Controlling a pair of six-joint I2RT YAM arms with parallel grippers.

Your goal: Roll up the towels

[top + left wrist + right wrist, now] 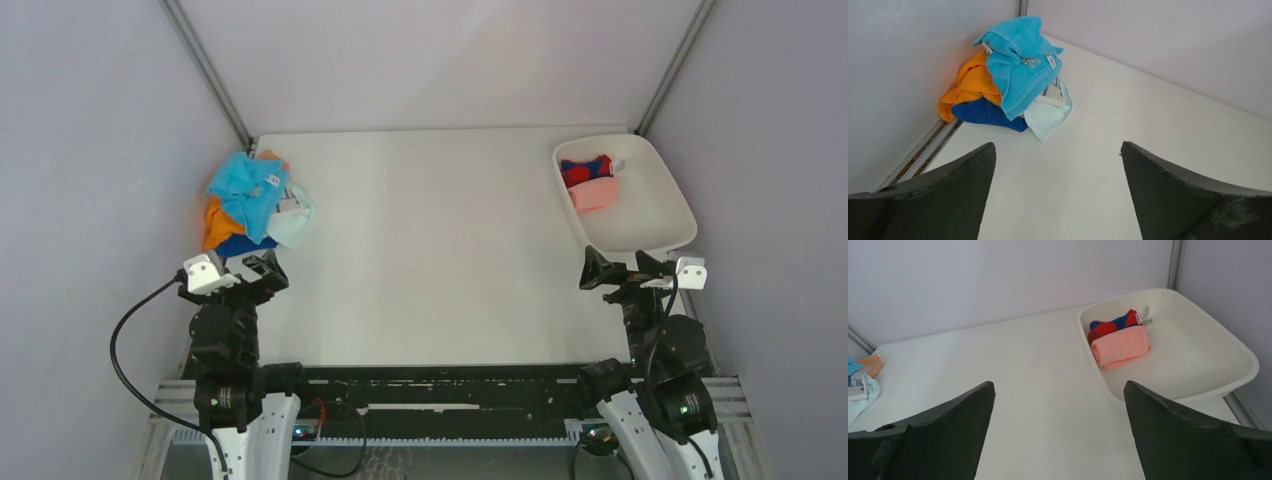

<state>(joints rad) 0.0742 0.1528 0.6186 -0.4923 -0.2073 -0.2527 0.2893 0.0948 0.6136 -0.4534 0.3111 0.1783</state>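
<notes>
Blue towel [1020,65] tops the heap [250,205] in the far-left corner of the table [430,250]; orange towel [970,82], dark blue towel [985,112] and mint towel [1048,117] under it; all crumpled, no clear long axis on any. Left gripper [1057,145] spread fully wide, nothing in it; the heap lies ahead of it and a bit left, near; I judge that's the arm for the next pick. Right gripper [1058,385] equally wide, empty; well apart from the heap, across the table. Ahead-right of it: white tray [1198,370] holding pink towel [1120,346] and red-and-blue towel [1113,325], both look rolled, touching side by side, long axes roughly parallel.
</notes>
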